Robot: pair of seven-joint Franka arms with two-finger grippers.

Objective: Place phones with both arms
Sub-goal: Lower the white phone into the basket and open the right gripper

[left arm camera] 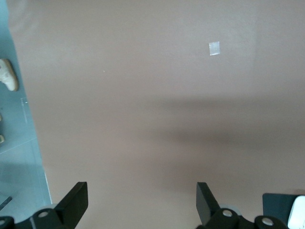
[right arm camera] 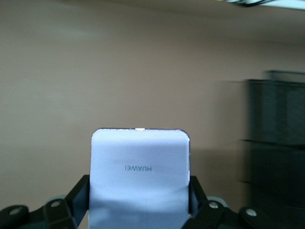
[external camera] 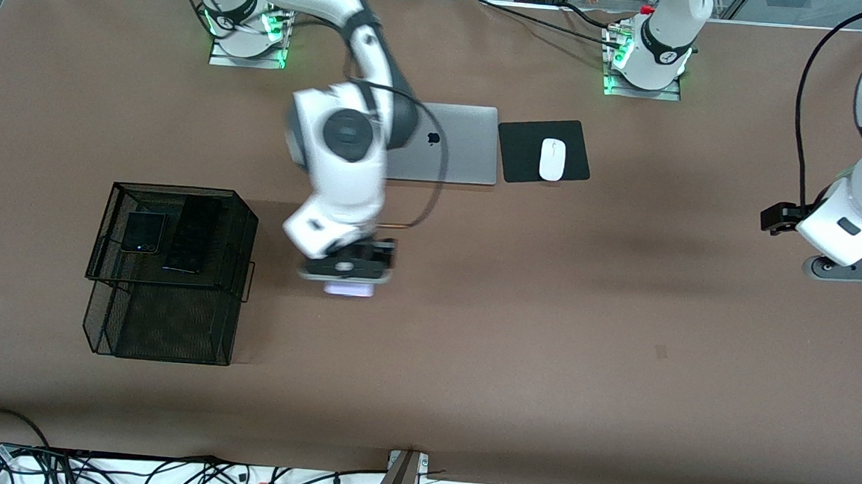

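My right gripper (right arm camera: pixel 139 191) is shut on the small pale lavender-white phone (right arm camera: pixel 139 167), one finger on each side edge. It hangs over bare table beside the black wire rack (external camera: pixel 246 261), and the phone (external camera: pixel 349 289) shows just under the hand. On the rack's top shelf lie the small squarish black phone (external camera: pixel 143 232) and the long black slab phone (external camera: pixel 193 235). My left gripper (left arm camera: pixel 142 202) is open, nothing between its fingers, held over bare table at the left arm's end, where that arm (external camera: pixel 851 223) waits.
A silver laptop (external camera: pixel 452 146) lies closed near the robots' bases, partly covered by the right arm. Beside it is a black mouse pad (external camera: pixel 526 154) with a white mouse (external camera: pixel 552 160). A small tape scrap (external camera: pixel 661 351) sticks to the brown table. The rack (right arm camera: pixel 276 143) stands close to the right gripper.
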